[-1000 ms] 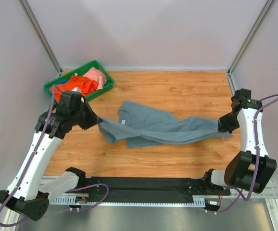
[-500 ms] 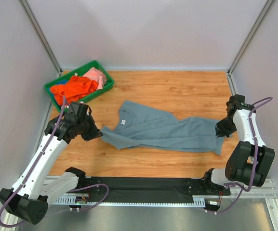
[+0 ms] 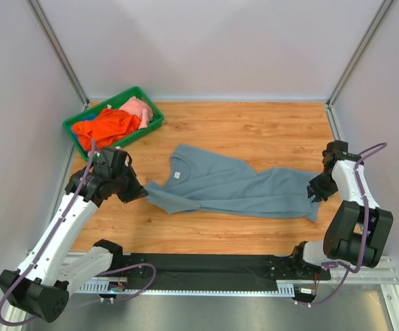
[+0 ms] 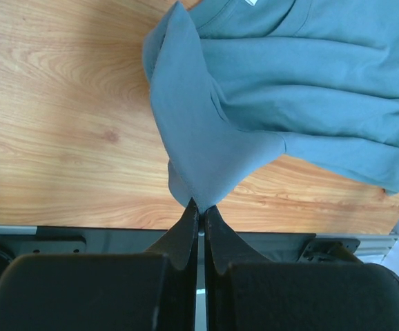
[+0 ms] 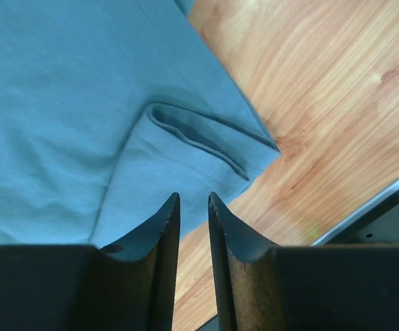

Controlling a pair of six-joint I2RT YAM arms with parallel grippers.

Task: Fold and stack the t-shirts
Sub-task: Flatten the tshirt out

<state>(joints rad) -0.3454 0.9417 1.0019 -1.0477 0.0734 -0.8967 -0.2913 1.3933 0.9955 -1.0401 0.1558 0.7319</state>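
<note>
The left gripper [image 4: 198, 209] is clamping a corner of the grey tee [image 4: 303, 83]. The right gripper [image 5: 193, 201] is standing slightly apart over its other end, gripping nothing.

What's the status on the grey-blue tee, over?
Left gripper shut on grey-blue t-shirt corner. Right gripper open at opposite hem. Shirt rumpled on table. Nothing in the way.

- Overhead view: bright, even, diffuse illumination; sharp focus throughout.
- Soft, faint shadows border the grey-blue t-shirt [image 3: 234, 186] on the wooden table [image 3: 255, 131].
- Wrist views: fabric and wood grain sharp; the near black fingers [image 5: 154, 234] render dark, soft-edged.
</note>
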